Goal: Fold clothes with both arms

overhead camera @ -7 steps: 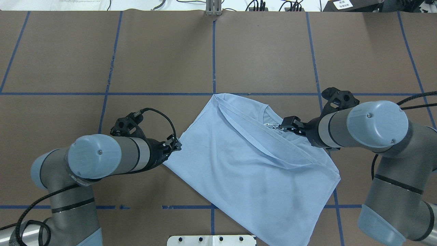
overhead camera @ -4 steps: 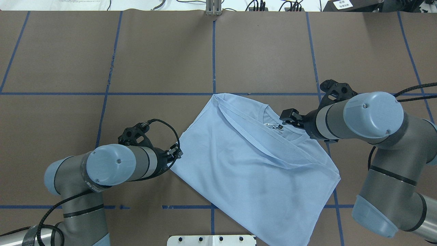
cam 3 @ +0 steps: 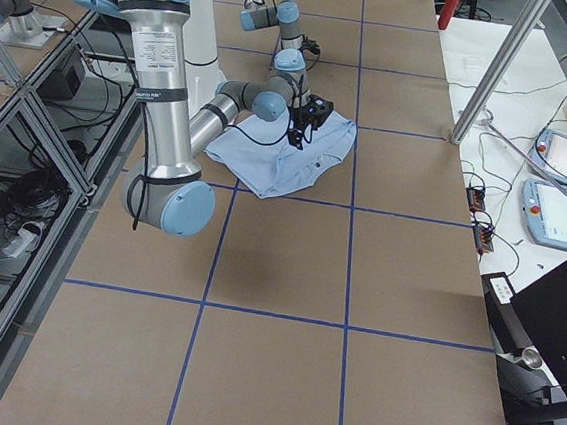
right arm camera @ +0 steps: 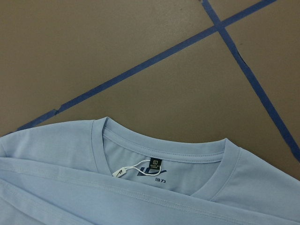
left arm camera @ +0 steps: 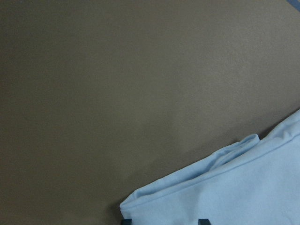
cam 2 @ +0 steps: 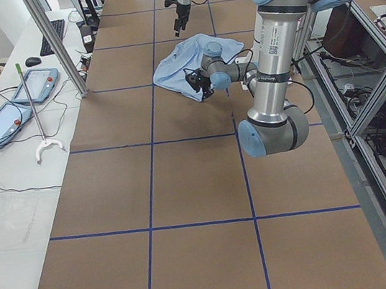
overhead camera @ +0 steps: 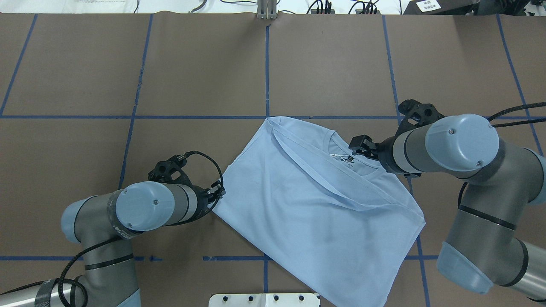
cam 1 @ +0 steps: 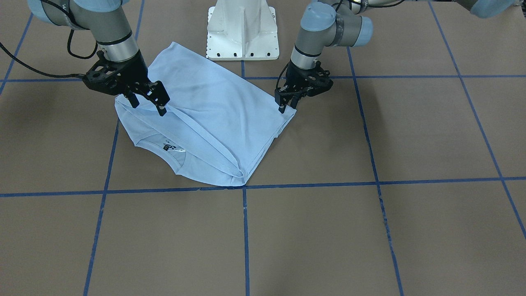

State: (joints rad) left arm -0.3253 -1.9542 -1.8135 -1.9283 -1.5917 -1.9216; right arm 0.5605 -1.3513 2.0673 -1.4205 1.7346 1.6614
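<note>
The light blue T-shirt (overhead camera: 315, 213) lies partly folded on the brown table, with a diagonal fold across it. Its collar and black neck label (right arm camera: 156, 164) face up; the palm print is hidden. My left gripper (overhead camera: 218, 190) is open at the shirt's left corner. In the left wrist view that corner (left arm camera: 243, 187) lies between the fingertips (left arm camera: 125, 221). My right gripper (cam 1: 148, 103) is open just above the shoulder beside the collar, holding nothing. The shirt (cam 1: 213, 107) also shows in the front view, with my left gripper (cam 1: 287, 105) at its edge.
The white pedestal base (cam 1: 242, 28) stands at the near table edge, right behind the shirt. Blue tape lines (overhead camera: 267, 64) divide the table into squares. Tablets (cam 2: 31, 85) lie on a side bench beyond a metal post (cam 2: 55, 45).
My left arm has swung its elbow to the right, and its gripper has shifted slightly nearer along the shirt's corner. My right gripper has moved a little forward. The shirt has not moved.
</note>
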